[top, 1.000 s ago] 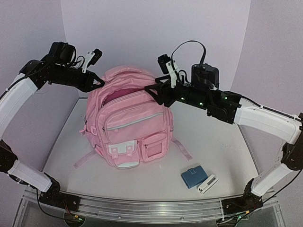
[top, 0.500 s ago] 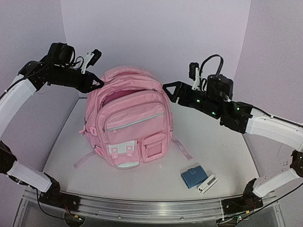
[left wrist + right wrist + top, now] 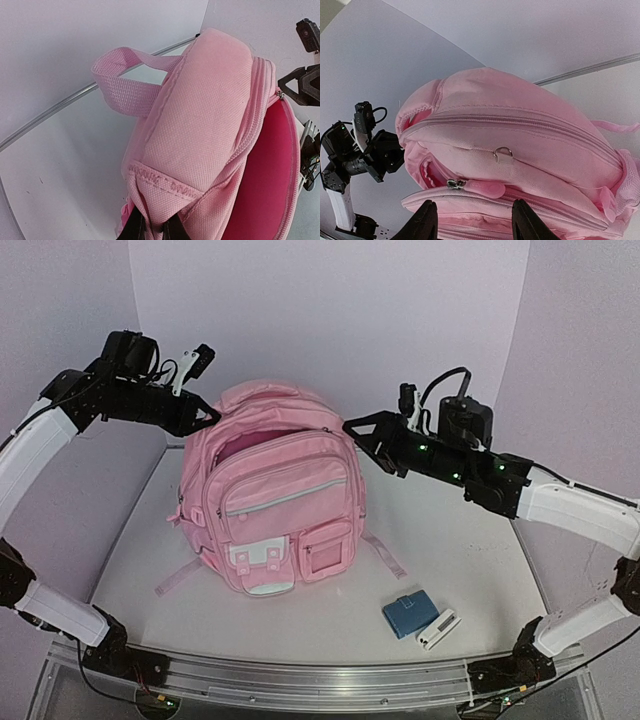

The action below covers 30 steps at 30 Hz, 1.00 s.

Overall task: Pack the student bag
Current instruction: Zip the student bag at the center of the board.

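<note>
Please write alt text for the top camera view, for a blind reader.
A pink backpack stands on a white table, its top compartment unzipped. The left gripper pinches its top edge; the right gripper hovers open beside it.

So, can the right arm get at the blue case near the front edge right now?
Probably yes. The blue case lies uncovered on the table on the right arm's side, only a small white item beside it, and the right gripper is open and empty.
</note>
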Available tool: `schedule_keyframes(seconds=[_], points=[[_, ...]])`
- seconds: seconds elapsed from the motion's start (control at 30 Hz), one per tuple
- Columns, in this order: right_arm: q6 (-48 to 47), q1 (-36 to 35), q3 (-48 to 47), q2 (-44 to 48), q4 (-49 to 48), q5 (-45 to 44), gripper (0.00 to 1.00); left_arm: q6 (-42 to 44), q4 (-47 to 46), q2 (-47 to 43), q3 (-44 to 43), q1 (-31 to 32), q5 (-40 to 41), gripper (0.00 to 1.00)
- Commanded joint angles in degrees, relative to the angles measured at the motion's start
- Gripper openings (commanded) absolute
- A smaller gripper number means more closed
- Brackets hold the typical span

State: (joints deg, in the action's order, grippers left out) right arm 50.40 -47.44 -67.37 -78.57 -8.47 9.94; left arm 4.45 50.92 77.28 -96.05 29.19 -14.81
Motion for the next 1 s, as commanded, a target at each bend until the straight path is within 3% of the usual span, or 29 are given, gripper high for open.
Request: schedule_keyframes(seconds=[0.0,0.63,0.97], points=[[3.92,-0.11,-1.68,-3.09,-2.67,2.01,0.48,-0.36,-1.8,-2.39,0.26,-0.23,0.04,0.07],[6.76,-0.12,-4.27,-6.89,-10.41,1.34,0.32,-0.12,-1.91,-3.63,1.36,-0.18,-0.38,0.07],[10.39,-0.2,-3.84,-8.74,-14.65,3.27,0.32,0.12,-2.18,-3.38,1.58,-0.19,-0.56,0.07]])
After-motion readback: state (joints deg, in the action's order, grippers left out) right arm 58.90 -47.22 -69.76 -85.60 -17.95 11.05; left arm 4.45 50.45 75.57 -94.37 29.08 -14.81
